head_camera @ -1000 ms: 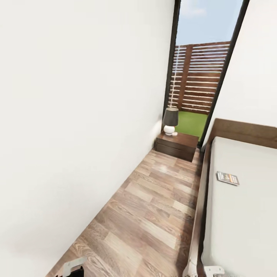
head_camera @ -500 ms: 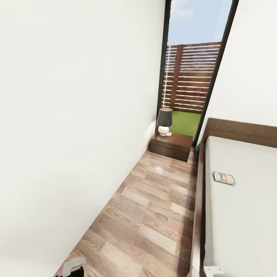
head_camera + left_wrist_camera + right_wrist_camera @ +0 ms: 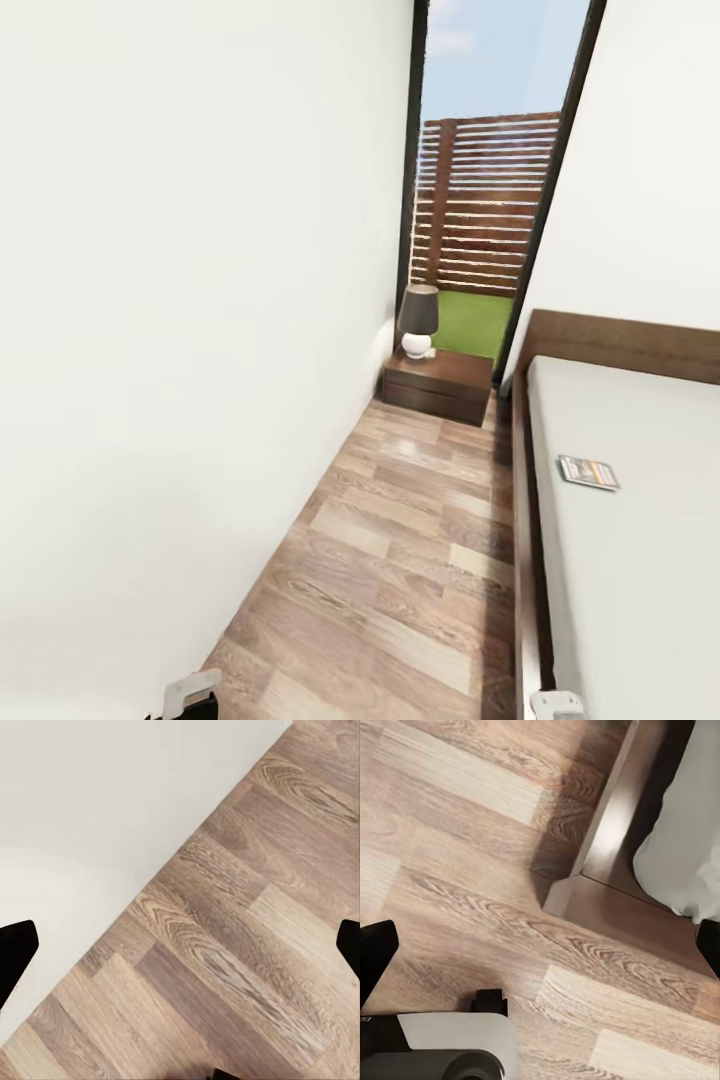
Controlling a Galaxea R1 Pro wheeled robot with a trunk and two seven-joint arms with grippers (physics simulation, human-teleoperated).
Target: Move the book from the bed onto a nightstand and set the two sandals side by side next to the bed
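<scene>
- Along the narrow aisle between the white wall and the bed, light brown wood-plank floor runs toward a tall dark-framed window.
- Through the glass show blue sky, a slatted wooden fence and a strip of green grass.
- At the far end of the aisle, against the wall and under the window, stands the nightstand, dark brown, with a lamp on its top: dark shade, round white base.
- On the off-white mattress lies the book, flat, near the aisle-side edge and toward the headboard; it is well apart from the nightstand.
- Its cover shows a dark field with an orange band; the lettering is too small to read.
- The bed runs out of the picture at the right and bottom, so its far side is cut off.
- In the left wrist view, the left tool shows two dark fingertips at opposite edges, spread wide with nothing between them but plank floor and the foot of the wall.
- In the right wrist view, the right tool is likewise spread wide and holds nothing; beneath it are floor, the corner of the bed's dark frame and a fold of pale mattress.
- A white and dark rounded part of the robot sits at that view's edge; what it is I cannot tell.
</scene>
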